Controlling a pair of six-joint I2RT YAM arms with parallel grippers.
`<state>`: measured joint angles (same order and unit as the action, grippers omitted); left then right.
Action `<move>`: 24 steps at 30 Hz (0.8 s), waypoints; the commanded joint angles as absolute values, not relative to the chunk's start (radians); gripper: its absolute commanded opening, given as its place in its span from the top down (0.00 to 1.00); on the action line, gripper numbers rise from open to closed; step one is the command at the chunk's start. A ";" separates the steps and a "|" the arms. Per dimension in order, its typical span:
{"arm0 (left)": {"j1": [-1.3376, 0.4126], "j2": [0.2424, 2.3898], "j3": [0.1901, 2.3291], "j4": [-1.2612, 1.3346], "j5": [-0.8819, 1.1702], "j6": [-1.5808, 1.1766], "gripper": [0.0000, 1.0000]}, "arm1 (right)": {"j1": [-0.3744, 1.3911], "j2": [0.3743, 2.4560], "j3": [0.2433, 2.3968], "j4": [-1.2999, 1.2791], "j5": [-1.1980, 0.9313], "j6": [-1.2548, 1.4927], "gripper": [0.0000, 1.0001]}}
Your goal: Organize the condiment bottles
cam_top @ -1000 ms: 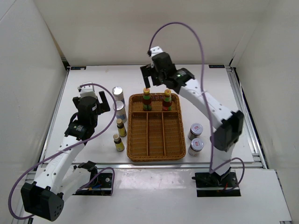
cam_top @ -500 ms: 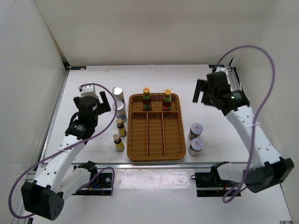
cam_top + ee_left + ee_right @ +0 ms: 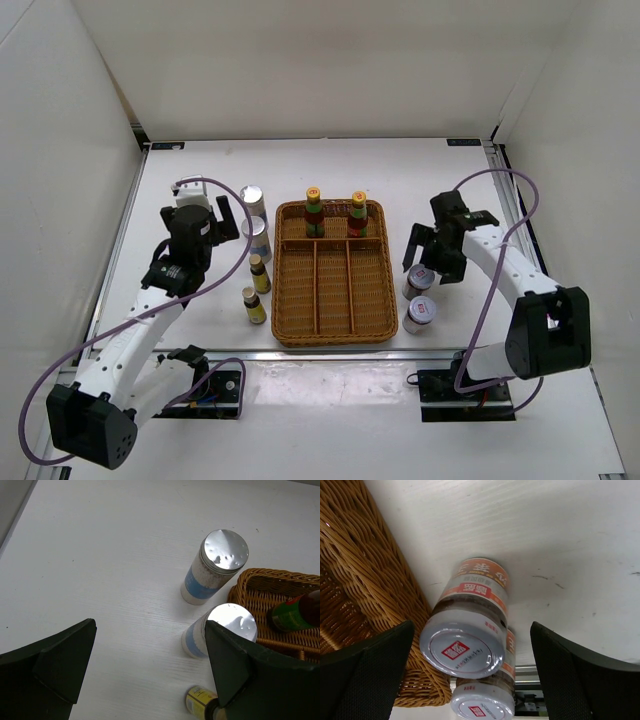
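Right pincer (image 3: 472, 624) gapes wide above silver-lidded jar (image 3: 462, 649).

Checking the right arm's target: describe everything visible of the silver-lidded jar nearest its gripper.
The jar is short, clear-bodied with dark contents, an orange-and-white label and a silver lid bearing a red sticker. It stands upright on the table just right of the wicker tray, its twin beside it, nearer the arms. The open right gripper hovers over it.
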<state>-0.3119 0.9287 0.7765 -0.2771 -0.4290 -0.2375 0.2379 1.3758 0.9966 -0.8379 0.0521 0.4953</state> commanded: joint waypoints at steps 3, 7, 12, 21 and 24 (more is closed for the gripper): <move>-0.318 0.923 0.772 -0.267 -0.416 -0.245 0.00 | 0.236 1.402 0.979 -0.776 -0.043 0.512 0.02; -0.318 0.923 0.772 -0.267 -0.416 -0.245 0.00 | 0.236 1.402 0.969 -0.776 -0.043 0.503 0.20; -0.318 0.923 0.772 -0.267 -0.416 -0.245 0.00 | 0.274 1.316 0.995 -0.811 0.079 0.515 0.43; -0.318 0.933 0.772 -0.267 -0.416 -0.245 0.00 | 0.374 1.203 1.183 -0.879 0.256 0.506 0.93; -0.318 0.933 0.772 -0.267 -0.416 -0.245 0.00 | 0.405 1.212 1.232 -0.851 0.221 0.506 1.00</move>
<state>-0.3119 0.9356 0.7765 -0.2768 -0.4286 -0.2375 0.3767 1.2327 1.1511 -0.8936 0.2138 0.5011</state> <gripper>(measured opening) 1.000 0.678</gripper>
